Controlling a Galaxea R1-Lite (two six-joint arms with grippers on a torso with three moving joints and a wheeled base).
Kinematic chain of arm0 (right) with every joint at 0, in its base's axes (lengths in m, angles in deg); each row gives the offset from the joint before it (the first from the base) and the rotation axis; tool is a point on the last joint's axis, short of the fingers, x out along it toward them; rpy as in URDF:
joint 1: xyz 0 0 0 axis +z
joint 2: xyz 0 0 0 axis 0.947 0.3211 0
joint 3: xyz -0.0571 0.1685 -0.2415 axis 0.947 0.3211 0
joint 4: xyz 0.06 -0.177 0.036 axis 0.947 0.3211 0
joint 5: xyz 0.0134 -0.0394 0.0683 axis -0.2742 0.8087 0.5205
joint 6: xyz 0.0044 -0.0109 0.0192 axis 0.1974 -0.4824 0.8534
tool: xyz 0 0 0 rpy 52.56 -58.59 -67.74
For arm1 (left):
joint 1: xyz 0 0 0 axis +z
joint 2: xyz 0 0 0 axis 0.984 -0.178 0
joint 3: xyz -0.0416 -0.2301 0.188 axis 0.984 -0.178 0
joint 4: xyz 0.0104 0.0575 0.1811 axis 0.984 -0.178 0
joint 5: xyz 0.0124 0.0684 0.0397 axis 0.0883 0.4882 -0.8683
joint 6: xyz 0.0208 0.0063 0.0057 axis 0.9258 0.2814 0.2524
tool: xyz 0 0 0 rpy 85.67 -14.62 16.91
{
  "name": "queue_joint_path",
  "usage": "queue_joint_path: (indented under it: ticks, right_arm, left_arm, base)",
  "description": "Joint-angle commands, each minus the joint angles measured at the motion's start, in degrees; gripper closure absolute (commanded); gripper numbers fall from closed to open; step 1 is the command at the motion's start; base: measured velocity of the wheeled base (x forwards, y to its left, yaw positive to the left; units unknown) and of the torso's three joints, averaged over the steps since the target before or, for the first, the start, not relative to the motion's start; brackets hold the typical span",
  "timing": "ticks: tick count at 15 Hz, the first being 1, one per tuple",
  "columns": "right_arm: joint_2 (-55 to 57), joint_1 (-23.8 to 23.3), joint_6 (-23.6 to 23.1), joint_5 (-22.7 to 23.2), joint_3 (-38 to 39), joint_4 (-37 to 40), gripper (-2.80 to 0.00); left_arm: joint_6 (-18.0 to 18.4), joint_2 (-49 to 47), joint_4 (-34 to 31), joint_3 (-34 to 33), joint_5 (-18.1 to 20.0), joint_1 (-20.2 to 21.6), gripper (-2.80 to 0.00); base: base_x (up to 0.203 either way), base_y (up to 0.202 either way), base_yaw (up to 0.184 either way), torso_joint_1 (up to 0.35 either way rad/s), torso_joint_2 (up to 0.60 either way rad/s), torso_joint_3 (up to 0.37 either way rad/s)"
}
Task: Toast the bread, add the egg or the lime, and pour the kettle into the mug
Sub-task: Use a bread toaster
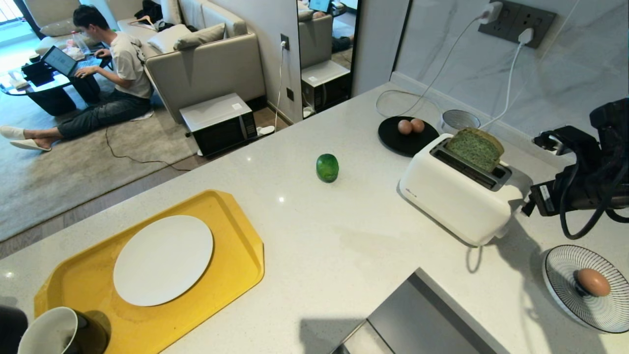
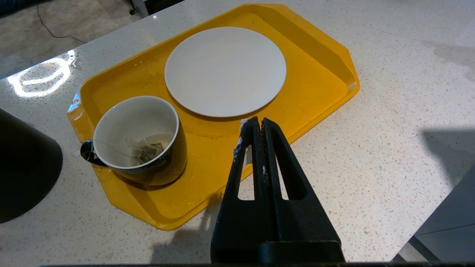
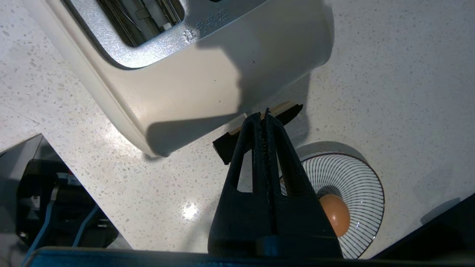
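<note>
My right gripper (image 3: 264, 115) is closed, empty, over the toaster (image 1: 457, 189) lever. Bread (image 1: 474, 147) half hidden. Three eggs (image 1: 592, 281), one lime (image 1: 327, 167)

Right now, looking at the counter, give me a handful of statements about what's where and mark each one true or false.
1. The bread stands in a slot of the toaster. True.
2. The lime lies on the white plate. False: it sits on the bare counter; the white plate on the yellow tray holds nothing.
3. The striped plate holds one egg. True.
4. The mug is empty. False: a tea bag lies inside it.
5. The right gripper is shut, near the toaster's end. True.
6. The left gripper grips the mug's handle. False: it is shut on nothing, above the tray's edge.
</note>
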Motion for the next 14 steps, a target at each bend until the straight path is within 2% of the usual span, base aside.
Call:
queue_joint_path:
  ticks: [1, 14]
  right_arm:
    - [2.0, 0.0, -0.1, 0.0, 0.0, 0.0, 0.0]
    - [7.4, 0.0, 1.1, 0.1, 0.9, -1.8, 0.0]
  left_arm:
    - [0.0, 0.0, 0.0, -0.1, 0.0, 0.0, 0.0]
    - [0.0, 0.0, 0.0, -0.1, 0.0, 0.0, 0.0]
  base:
    - [0.0, 0.0, 0.0, 0.0, 0.0, 0.0]
    - [0.0, 0.0, 0.0, 0.0, 0.0, 0.0]
